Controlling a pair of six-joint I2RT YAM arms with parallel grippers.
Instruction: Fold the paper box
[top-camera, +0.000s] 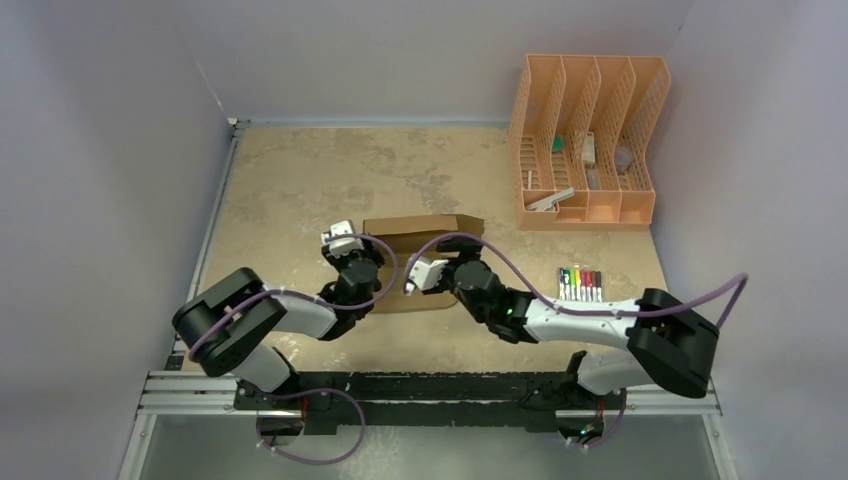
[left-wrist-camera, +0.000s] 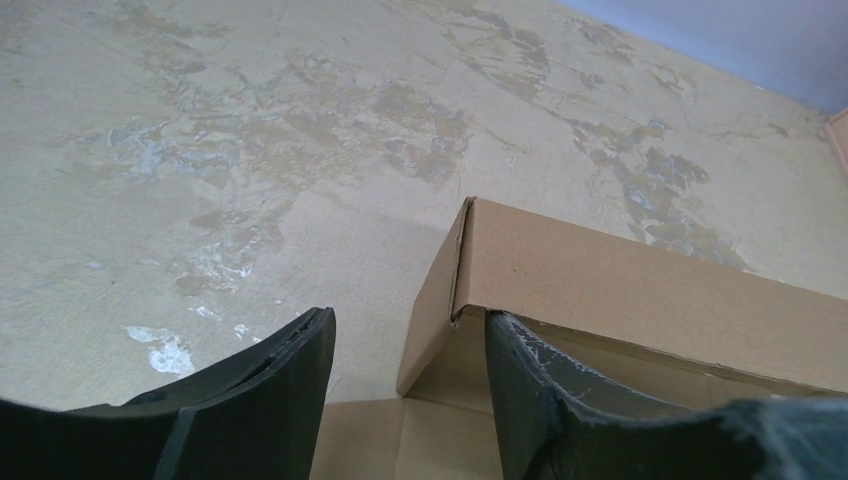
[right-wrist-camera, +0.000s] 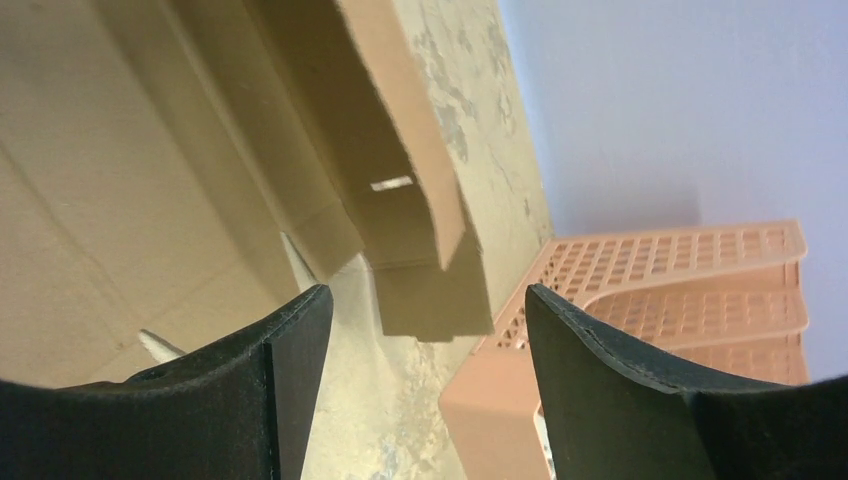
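The paper box (top-camera: 418, 236) is brown cardboard, part folded, lying mid-table with its far wall raised. In the left wrist view its raised wall (left-wrist-camera: 640, 290) and left end flap (left-wrist-camera: 432, 310) stand up from the flat base. My left gripper (left-wrist-camera: 408, 345) is open at the box's left end, one fingertip (left-wrist-camera: 505, 335) touching under the wall's corner. My right gripper (right-wrist-camera: 425, 310) is open over the box's right end, where a side flap (right-wrist-camera: 425, 225) stands up. Neither gripper holds anything. Both arms cover parts of the box's left and right ends in the top view.
An orange plastic file rack (top-camera: 588, 140) stands at the back right and shows in the right wrist view (right-wrist-camera: 650, 300). A pack of coloured markers (top-camera: 581, 284) lies right of the box. Grey walls enclose the table on three sides.
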